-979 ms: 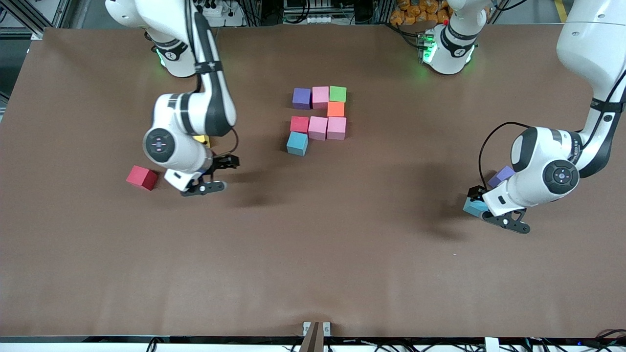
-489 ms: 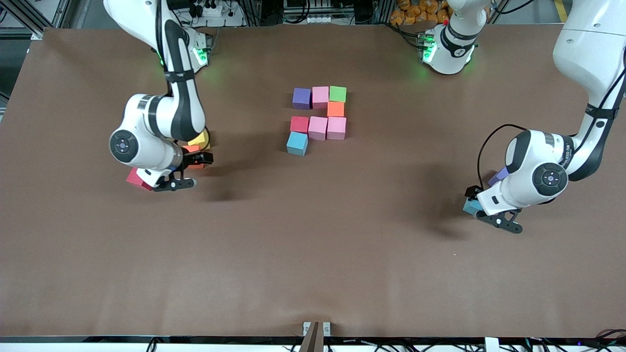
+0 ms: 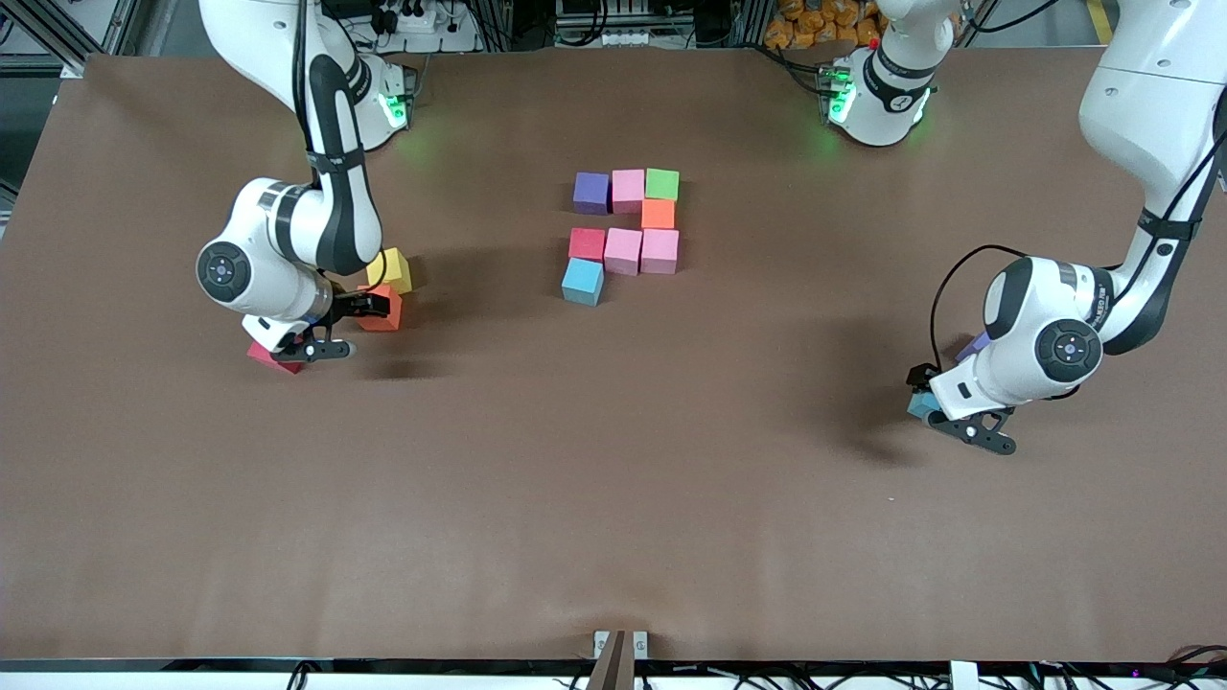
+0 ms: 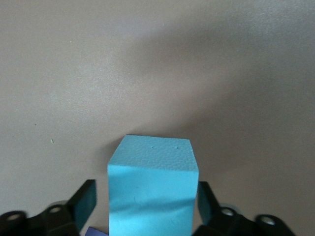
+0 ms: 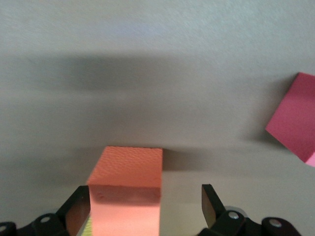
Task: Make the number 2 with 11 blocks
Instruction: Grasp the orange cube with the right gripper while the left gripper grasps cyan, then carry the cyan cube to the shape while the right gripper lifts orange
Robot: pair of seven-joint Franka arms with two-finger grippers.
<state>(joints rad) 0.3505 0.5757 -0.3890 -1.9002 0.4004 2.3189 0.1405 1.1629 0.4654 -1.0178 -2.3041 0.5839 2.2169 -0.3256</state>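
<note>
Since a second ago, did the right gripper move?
Yes. The right gripper has slid toward the right arm's end of the table, away from the cluster's red block, and now straddles the orange block beside the yellow cube.

Bare table (image 3: 613,498) all round the central block cluster (image 3: 625,235).

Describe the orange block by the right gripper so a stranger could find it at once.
Look toward the right arm's end of the table, where the right gripper hangs low. The orange block sits between its open fingers, touching a yellow cube; a red block lies beside it, partly hidden.
</note>
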